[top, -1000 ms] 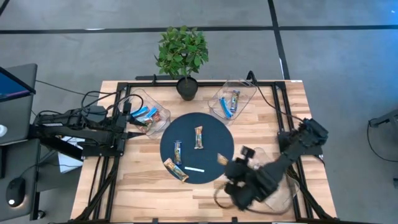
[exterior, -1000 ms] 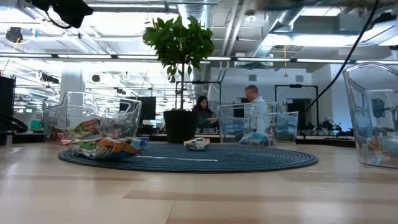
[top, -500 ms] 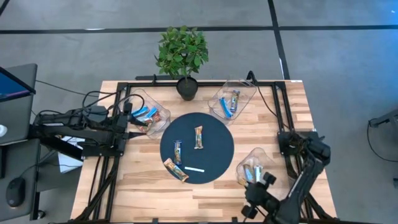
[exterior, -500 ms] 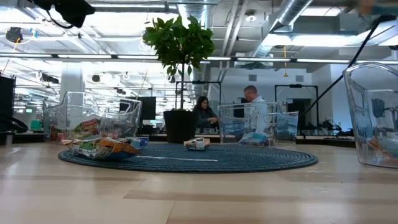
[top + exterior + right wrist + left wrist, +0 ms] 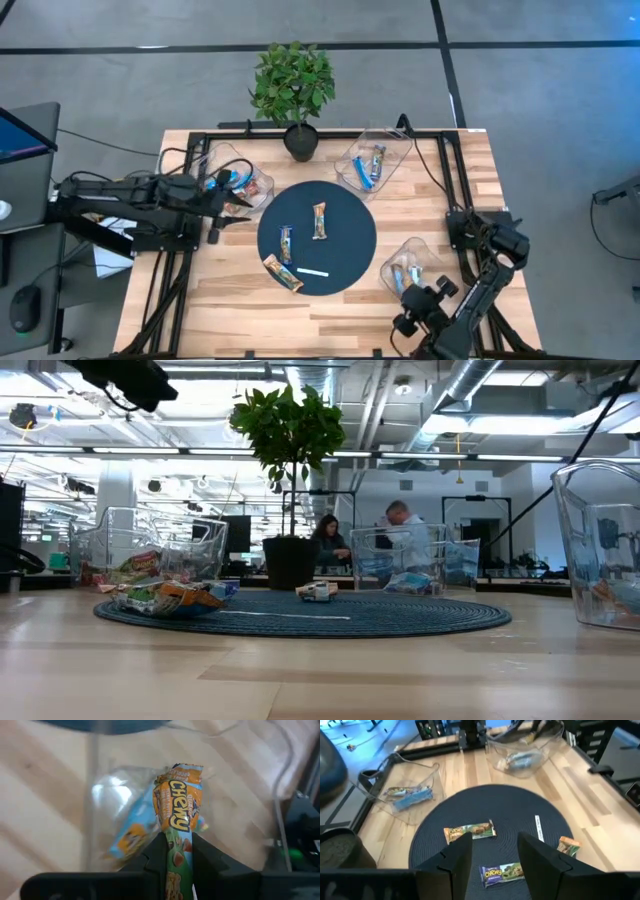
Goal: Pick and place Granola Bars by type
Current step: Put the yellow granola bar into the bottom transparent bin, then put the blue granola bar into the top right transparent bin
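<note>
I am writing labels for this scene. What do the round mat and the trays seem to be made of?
The round mat looks like woven or braided fabric, dark blue and matte: concentric ribs show in the left wrist view. The trays look like clear, glossy hard plastic: the bars inside show through the walls, and the rims catch light.

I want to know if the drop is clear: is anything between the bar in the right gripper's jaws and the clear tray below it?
Nothing visible blocks it. The right gripper, at the table's near right corner, holds an orange granola bar over the clear tray, inside its rim. Not even the tray's own wall lies between the bar and the blue bars inside, so it can drop straight in.
</note>
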Robot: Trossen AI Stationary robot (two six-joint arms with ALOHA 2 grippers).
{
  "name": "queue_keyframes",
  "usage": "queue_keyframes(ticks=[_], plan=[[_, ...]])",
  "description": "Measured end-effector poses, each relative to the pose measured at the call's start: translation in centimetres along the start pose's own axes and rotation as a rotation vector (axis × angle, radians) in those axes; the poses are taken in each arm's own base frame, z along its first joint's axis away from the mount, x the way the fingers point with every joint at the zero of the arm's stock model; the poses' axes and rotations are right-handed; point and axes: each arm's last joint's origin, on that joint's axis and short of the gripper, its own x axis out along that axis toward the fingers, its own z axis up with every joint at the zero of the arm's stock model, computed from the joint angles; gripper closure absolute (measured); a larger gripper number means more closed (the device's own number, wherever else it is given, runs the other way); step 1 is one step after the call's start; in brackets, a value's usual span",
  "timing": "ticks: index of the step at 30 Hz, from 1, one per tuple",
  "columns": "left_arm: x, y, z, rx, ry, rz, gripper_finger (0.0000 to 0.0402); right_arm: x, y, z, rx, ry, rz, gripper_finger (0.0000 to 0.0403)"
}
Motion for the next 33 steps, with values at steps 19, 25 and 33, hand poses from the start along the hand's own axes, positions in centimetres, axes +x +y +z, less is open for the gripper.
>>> queue_keyframes(ticks=[19,25,33], plan=[[4.7,-0.3,-0.9,0.036,0.198,-0.026,0.0249,1.6,-3.6,0.2,0.138,0.002,-0.056,0.0249],[5.3,-0.4,-1.1,0.097,0.221,-0.052,0.0249,1.2,-3.4,0.5,0.133,-0.101,-0.004,0.0186],[7.7,-0.8,-2.1,0.177,0.319,-0.151,0.0249,0.1,-2.8,2.2,0.043,-0.450,0.126,0.0180]])
